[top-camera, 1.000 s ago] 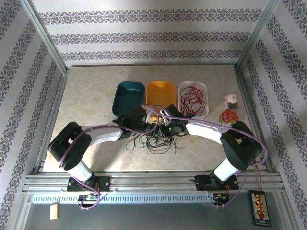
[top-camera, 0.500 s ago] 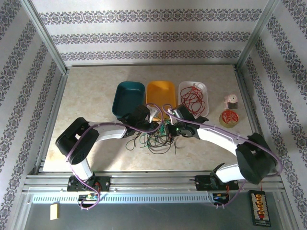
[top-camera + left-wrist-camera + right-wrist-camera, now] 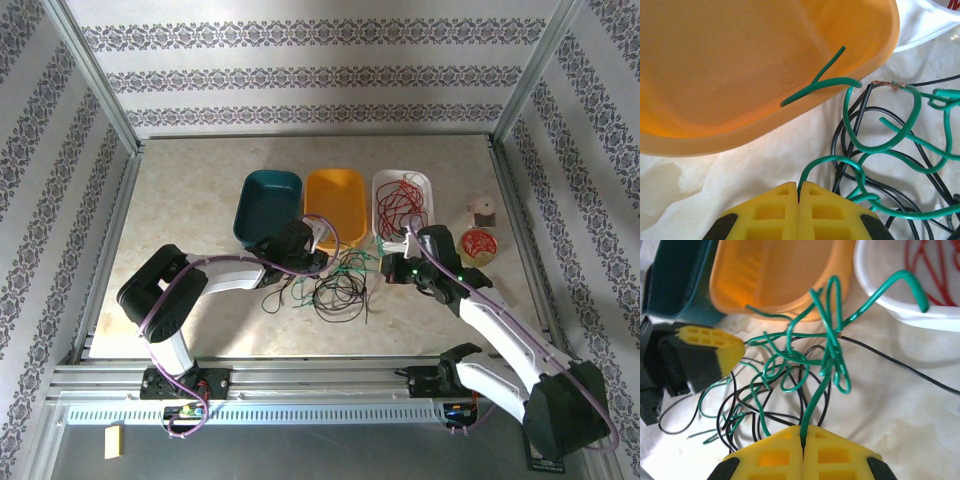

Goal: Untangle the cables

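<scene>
Both jaws tight on green cables [image 3: 832, 340]

No text or numbers can be read

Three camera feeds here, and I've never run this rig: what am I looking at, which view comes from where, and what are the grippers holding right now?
You are seeing two robot arms bolted at the near edge of a table, each ending in a two-finger gripper. The wide picture comes from a fixed camera above and behind the arms. The two close-ups come from cameras on the wrists, looking out past the yellow finger pads.

On the table sit a teal tray, an orange tray and a white tray holding red cables. In front of the trays lies a tangle of black cables and green cable.

The left gripper is shut on the green cable beside the orange tray. The right gripper is shut on green cable too.
</scene>
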Controlling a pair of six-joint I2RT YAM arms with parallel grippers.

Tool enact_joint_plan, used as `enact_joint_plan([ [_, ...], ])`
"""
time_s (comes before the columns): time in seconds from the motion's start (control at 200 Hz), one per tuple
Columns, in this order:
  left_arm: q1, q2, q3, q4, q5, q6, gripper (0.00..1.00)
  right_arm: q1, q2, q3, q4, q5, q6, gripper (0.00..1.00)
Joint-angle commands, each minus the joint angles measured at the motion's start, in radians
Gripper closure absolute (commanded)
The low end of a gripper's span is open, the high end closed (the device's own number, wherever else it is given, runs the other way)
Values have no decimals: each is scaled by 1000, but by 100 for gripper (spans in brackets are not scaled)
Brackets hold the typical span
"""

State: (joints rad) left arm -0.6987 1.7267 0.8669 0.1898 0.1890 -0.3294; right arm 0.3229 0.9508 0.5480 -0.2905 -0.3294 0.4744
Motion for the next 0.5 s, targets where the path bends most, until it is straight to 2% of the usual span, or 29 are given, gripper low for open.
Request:
enact_joint_plan([
  [0.0, 8, -47, -42, -91, -97, 7, 100, -49, -70, -34, -12, 73, 61, 100],
  [0.145, 16, -78, -66, -127, -128, 12, 100, -85, -138, -69, -30, 189, 123, 100],
  [0.24, 19, -97, -81, -137, -129, 15, 100, -99, -152, -88, -25, 197, 136, 100],
  [0.335, 18, -127, -96, -129, -101, 27, 100, -103, -126, -93, -1, 119, 124, 100],
  [0.435, 19, -169, -111, -102, -19, 50, 100, -95, -67, -86, 26, -11, 92, 100],
  [0.495, 19, -197, -117, -83, 24, 56, 100, -69, -30, -80, 24, -41, 72, 100],
])
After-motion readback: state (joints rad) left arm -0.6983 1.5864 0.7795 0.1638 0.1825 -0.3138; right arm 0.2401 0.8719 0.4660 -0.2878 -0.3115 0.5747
